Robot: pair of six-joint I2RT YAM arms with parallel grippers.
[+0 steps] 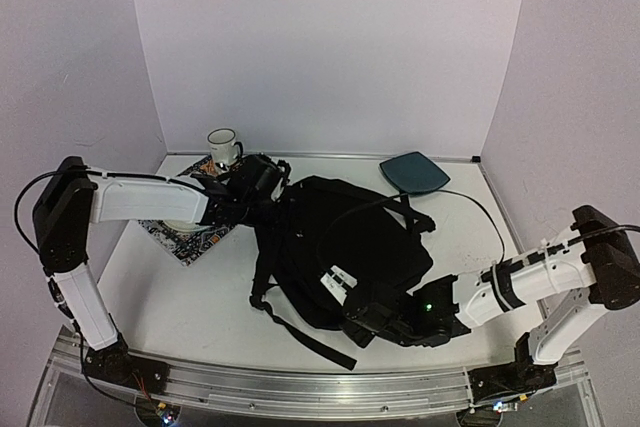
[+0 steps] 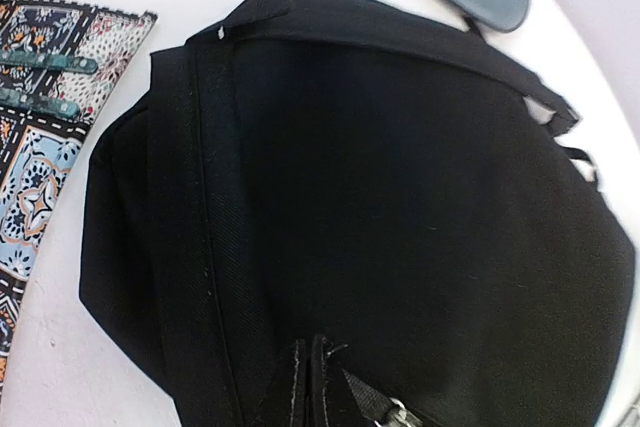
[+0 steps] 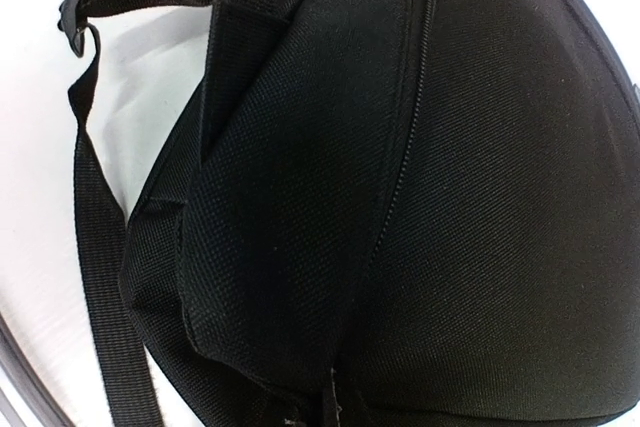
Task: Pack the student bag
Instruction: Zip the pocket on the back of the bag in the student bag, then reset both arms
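Observation:
The student bag (image 1: 345,242), a large floppy black backpack, lies flat in the middle of the table with its straps (image 1: 300,332) trailing toward the near edge. My left gripper (image 1: 268,190) is at the bag's far left edge. In the left wrist view its fingertips (image 2: 306,352) are pressed together, pinching the black fabric (image 2: 400,197) beside a zipper pull (image 2: 400,413). My right gripper (image 1: 362,309) sits at the bag's near edge. The right wrist view shows it (image 3: 337,392) shut on a fold of the bag (image 3: 480,197) below a zipper line (image 3: 405,147).
A patterned flat mat (image 1: 185,235) lies under the left arm, with a white mug (image 1: 223,145) behind it. A dark-teal rounded pad (image 1: 414,172) lies at the back right. White walls close in the table on three sides.

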